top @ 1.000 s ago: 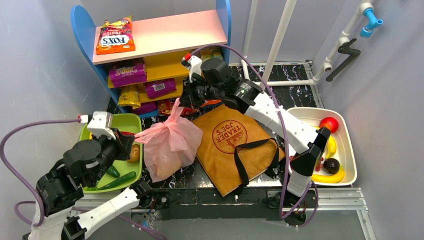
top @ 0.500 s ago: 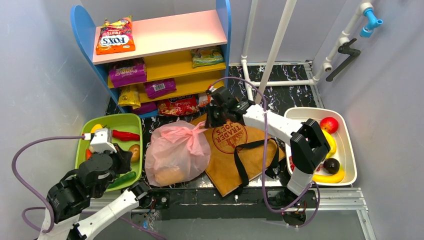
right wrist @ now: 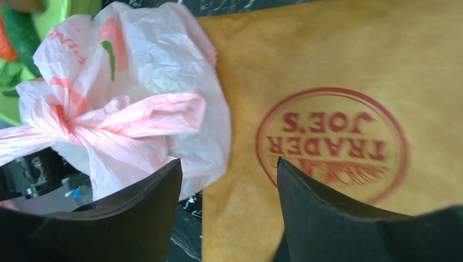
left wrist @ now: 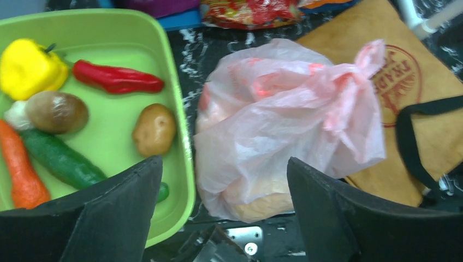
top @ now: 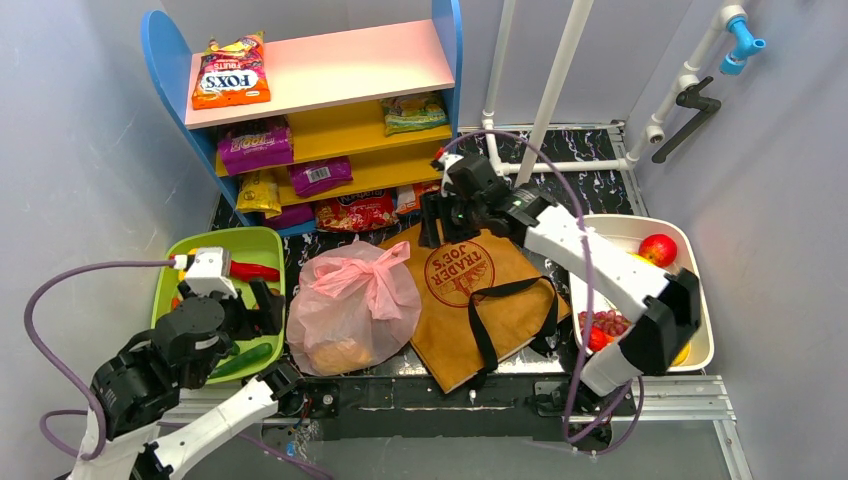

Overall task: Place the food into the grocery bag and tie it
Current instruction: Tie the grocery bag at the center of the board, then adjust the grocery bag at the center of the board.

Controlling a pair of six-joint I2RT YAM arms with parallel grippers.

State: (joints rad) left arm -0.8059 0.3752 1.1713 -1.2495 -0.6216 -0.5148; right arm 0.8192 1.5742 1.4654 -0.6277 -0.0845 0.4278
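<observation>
pink bag [top: 352, 305]: knotted, between tray [top: 240, 243] left, paper bag [top: 440, 320] right | left gripper [left wrist: 223, 164]: wide open, empty | right gripper [right wrist: 228, 164]: open, empty | knot [right wrist: 59, 120]: closest in right-wrist view | potato [left wrist: 154, 130]: clearest in left-wrist view

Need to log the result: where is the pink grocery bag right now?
In the top view the pink grocery bag sits knotted, left of centre, between the green vegetable tray and the brown paper bag.

Overhead and close wrist views apparently share bag [top: 350, 305].
</observation>
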